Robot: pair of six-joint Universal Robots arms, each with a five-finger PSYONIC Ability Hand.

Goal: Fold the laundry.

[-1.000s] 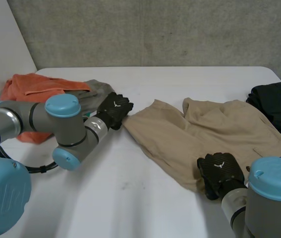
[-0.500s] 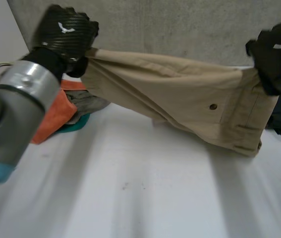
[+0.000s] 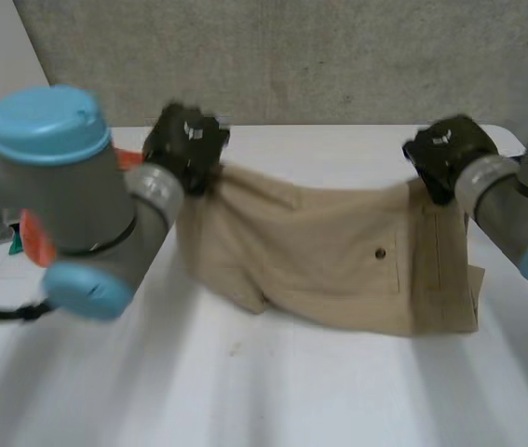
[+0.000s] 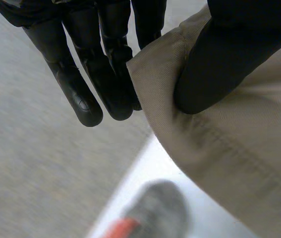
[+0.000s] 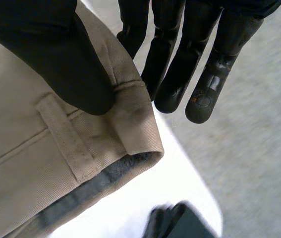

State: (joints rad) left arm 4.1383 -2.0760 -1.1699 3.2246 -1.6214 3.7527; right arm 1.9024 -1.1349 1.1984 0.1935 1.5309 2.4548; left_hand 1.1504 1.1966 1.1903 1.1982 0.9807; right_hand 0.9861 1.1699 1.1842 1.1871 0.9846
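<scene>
- Far left: an orange cloth [image 3: 33, 244] is noted on the table [image 3: 245, 391] behind the left arm. A grey cloth [image 4: 161, 210] is seen beside it in the left wrist view. Both are judged to be waiting their turn.
- Left hand [image 3: 186, 144]: the left top corner of the khaki trousers [image 3: 319, 261] is pinched between the thumb and nearly straight fingers [image 4: 93, 84]. The hand is carried lower and farther back than half a second ago.
- Middle: the trousers were spread flat on the table a second ago, then hoisted high and pulled taut. They are now brought down and hung as a doubled panel between the two hands. The bottom edge appears to be touching the table.
- Right hand [image 3: 445, 154]: the waistband corner, beside the belt loop, is clamped under the thumb against the fingers [image 5: 202, 74]. This hand too is held lower than before.
- Far right: a dark garment [image 5: 180, 220] is glimpsed on the table beyond the right hand.
- Judgement: the lengthwise fold is taken as made in the air. The panel is yet to be laid flat, smoothed and folded across.
</scene>
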